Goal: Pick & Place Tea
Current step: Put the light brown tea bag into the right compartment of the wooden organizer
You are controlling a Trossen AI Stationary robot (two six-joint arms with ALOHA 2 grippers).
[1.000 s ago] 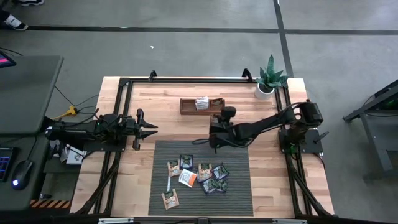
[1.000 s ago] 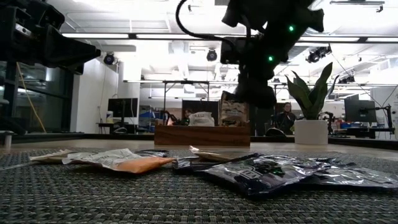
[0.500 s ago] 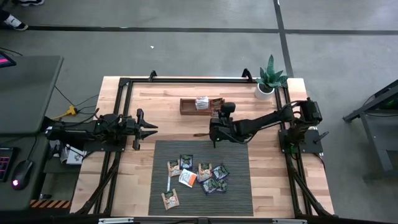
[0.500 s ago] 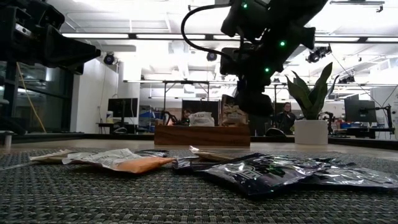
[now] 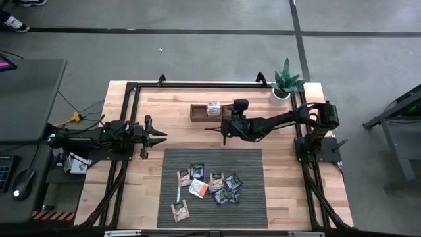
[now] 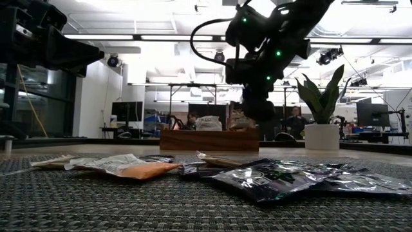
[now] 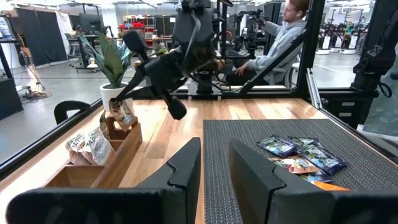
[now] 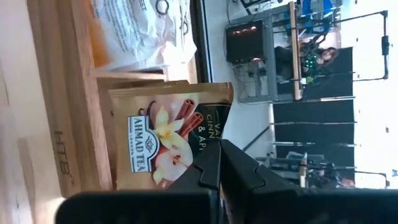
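My right gripper (image 5: 221,127) is shut on a tan tea sachet (image 8: 165,143) and holds it in the air over the right end of a wooden tray (image 5: 214,112). A white sachet (image 5: 213,108) lies in that tray. Several more tea sachets (image 5: 207,186), orange, white and dark, lie flat on the grey mat (image 5: 253,201). From the left wrist view, the held sachet (image 7: 122,114) hangs by the tray's end (image 7: 118,146). My left gripper (image 5: 156,137) waits at the table's left, open, with nothing between its fingers (image 7: 186,165). My right gripper pinches the tan sachet by one edge (image 8: 211,146) between its two fingers. The fingers come slanting down from the table's right. The sachet is lifted clear and stands on edge, its printed face toward the wrist camera.
A potted plant (image 5: 285,82) stands at the far right corner. A black frame (image 5: 197,84) runs along the table's edges. A thin white strip (image 5: 177,196) lies on the mat among the sachets. Bare wood lies between the tray and the mat.
My right gripper has carried the tan sachet from the mat's far edge toward the table's far edge, up to the wooden tray. Its wrist has rolled a little on the way. It stays shut on the sachet, which is still clear of the table.
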